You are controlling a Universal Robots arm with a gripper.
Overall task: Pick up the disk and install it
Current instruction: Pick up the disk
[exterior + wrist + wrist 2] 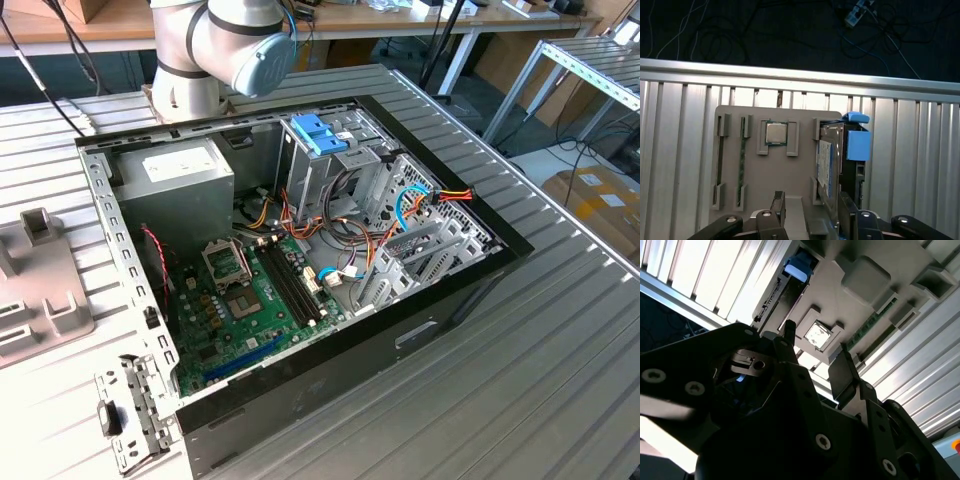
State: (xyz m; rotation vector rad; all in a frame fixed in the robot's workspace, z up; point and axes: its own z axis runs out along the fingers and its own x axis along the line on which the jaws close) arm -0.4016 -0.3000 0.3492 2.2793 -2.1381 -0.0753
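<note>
Bright, even light; some wrist-view glare

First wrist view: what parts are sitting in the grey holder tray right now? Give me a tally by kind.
Disk: 1
Processor chip: 1
Green memory stick: 1
Total: 3
The outer narrow slot is too dark to tell whether it holds anything, so it is not counted.
</note>
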